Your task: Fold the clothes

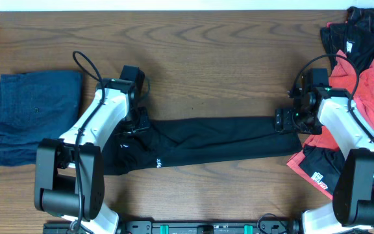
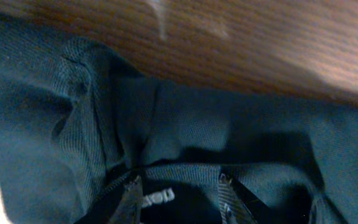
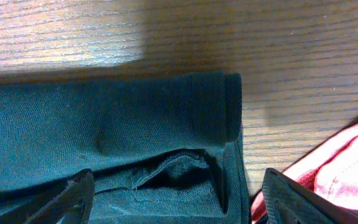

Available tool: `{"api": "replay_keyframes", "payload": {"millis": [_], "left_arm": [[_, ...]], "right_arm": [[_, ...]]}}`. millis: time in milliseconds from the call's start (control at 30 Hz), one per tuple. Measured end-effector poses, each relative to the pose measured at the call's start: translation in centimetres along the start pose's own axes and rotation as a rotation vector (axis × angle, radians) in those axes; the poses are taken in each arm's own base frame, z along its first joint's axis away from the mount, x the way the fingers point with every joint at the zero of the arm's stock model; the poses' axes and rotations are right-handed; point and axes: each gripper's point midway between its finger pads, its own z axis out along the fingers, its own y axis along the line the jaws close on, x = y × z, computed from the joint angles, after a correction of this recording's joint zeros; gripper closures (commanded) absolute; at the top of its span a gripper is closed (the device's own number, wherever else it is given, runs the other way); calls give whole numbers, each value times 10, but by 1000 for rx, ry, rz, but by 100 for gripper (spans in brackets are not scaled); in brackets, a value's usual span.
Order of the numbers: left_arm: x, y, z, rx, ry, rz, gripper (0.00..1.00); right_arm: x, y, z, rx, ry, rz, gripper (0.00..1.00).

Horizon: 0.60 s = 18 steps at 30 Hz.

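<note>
My left arm (image 1: 102,117) reaches forward from its base at the near edge, with the wrist bent inward toward the middle. My left pincer (image 1: 135,125) points down, its fingers (image 2: 131,198) drawn partway together but not gripping the black pants (image 1: 213,140). My right arm (image 1: 343,120) mirrors it, wrist turned inward. My right pincer (image 1: 284,121) hangs low with its fingers (image 3: 73,198) spread wide, gripping nothing.
</note>
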Motion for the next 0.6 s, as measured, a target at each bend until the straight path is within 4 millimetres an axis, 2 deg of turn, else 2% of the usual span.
{"api": "replay_keyframes", "payload": {"millis": [167, 300, 367, 467, 600], "left_arm": [[-11, -3, 12, 11, -56, -48, 58], [-38, -16, 31, 55, -150, -63, 58], [-49, -20, 31, 68, -194, -65, 58], [-76, -35, 27, 128, -290, -58, 58], [-90, -47, 23, 177, -333, -33, 58]], "right_arm": [[0, 0, 0, 0, 0, -2, 18], [1, 0, 0, 0, 3, -3, 19], [1, 0, 0, 0, 3, -3, 20], [2, 0, 0, 0, 6, -2, 20], [-3, 0, 0, -1, -13, -3, 19]]}}
